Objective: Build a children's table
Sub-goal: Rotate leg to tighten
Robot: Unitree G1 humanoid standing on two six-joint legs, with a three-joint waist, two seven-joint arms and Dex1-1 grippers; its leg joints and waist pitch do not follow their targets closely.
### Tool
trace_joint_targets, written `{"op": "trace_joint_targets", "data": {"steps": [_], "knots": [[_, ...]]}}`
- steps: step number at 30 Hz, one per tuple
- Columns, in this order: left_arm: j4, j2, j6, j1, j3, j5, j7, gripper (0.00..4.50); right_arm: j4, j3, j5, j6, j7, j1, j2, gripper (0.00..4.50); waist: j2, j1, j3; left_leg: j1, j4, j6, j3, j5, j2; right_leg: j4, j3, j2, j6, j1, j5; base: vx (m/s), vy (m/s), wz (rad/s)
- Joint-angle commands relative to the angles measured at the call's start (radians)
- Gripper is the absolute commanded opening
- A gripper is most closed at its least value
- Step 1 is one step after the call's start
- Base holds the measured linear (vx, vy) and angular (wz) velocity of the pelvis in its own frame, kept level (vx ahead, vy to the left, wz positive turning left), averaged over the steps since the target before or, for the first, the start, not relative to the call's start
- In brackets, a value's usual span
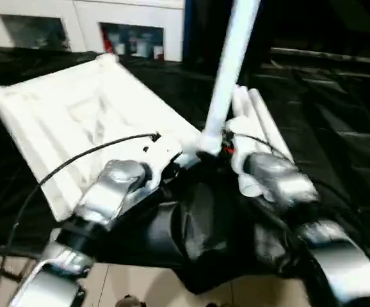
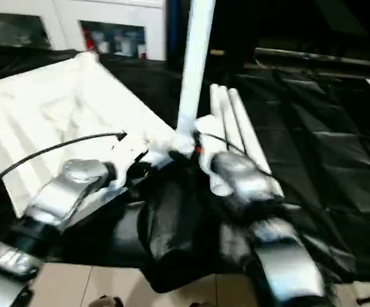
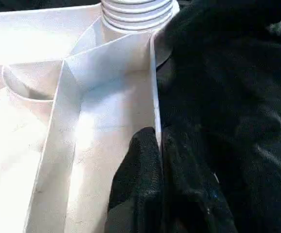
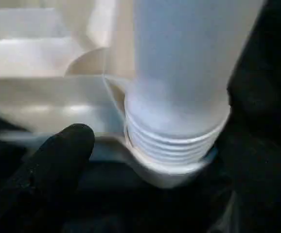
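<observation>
The white tabletop (image 1: 76, 121) lies upside down on black cloth, its ribbed underside facing up. One white leg (image 1: 230, 64) stands upright in the near right corner socket, and its threaded end (image 4: 172, 145) shows at the socket's mouth. Loose legs (image 1: 265, 125) lie side by side just right of it. My left gripper (image 3: 157, 143) is shut on the tabletop's rim wall close to that socket. My right gripper (image 4: 169, 155) is open around the base of the upright leg, one finger (image 4: 65, 155) standing apart from it.
Black cloth (image 2: 326, 160) covers the work surface and bunches up between my forearms. A black cable (image 1: 76, 160) arcs over the tabletop. White cabinets (image 1: 127, 25) stand behind. Pale floor tiles (image 1: 146, 288) show at the near edge.
</observation>
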Motion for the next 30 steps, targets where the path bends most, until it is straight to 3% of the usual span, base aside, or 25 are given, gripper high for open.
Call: {"op": "trace_joint_targets", "data": {"steps": [1,5,10,17,26,30], "knots": [[-0.040,0.013,-0.047,0.002,-0.021,-0.012,-0.054,0.00,-0.121,0.026,0.017,0.038,0.069,0.030,-0.048,4.48,0.002,0.003,-0.073,0.015,-0.046,0.056,0.005,-0.086,0.016,-0.042,0.046,-0.070,-0.220,0.067,0.060,0.000,0.000,0.00],[-0.069,0.049,-0.058,0.018,-0.022,-0.023,-0.099,0.00,-0.222,0.020,0.019,0.066,0.093,0.082,-0.101,4.48,0.000,0.004,-0.070,0.016,-0.045,0.033,0.006,-0.113,0.015,-0.045,0.049,-0.070,-0.212,0.064,-0.006,0.000,0.000,0.00],[-0.108,0.071,-0.047,0.035,-0.024,-0.035,-0.132,0.00,-0.312,0.017,0.032,0.113,0.107,0.127,-0.123,4.48,-0.001,0.005,-0.072,0.014,-0.041,0.037,0.006,-0.098,0.014,-0.040,0.049,-0.070,-0.215,0.062,0.011,0.000,0.000,0.00],[-0.122,0.080,-0.046,0.044,-0.026,-0.037,-0.153,0.00,-0.378,0.021,0.031,0.155,0.082,0.145,-0.127,4.48,-0.001,0.012,-0.072,0.017,-0.040,0.015,0.004,-0.137,0.014,-0.044,0.050,-0.071,-0.193,0.059,-0.073,0.000,0.000,0.00],[-0.152,0.097,-0.056,0.046,-0.038,-0.050,-0.211,0.00,-0.359,0.037,0.008,0.118,0.116,0.147,-0.174,4.48,-0.003,0.022,-0.080,0.012,-0.031,0.026,0.005,-0.083,0.010,-0.030,0.049,-0.068,-0.203,0.064,0.011,0.000,0.000,0.00],[-0.160,0.099,-0.057,0.047,-0.042,-0.052,-0.221,0.00,-0.358,0.042,0.014,0.114,0.133,0.148,-0.178,4.48,-0.004,0.022,-0.081,0.012,-0.030,0.032,0.004,-0.087,0.010,-0.030,0.048,-0.069,-0.207,0.064,0.006,0.000,0.000,0.00]]}}
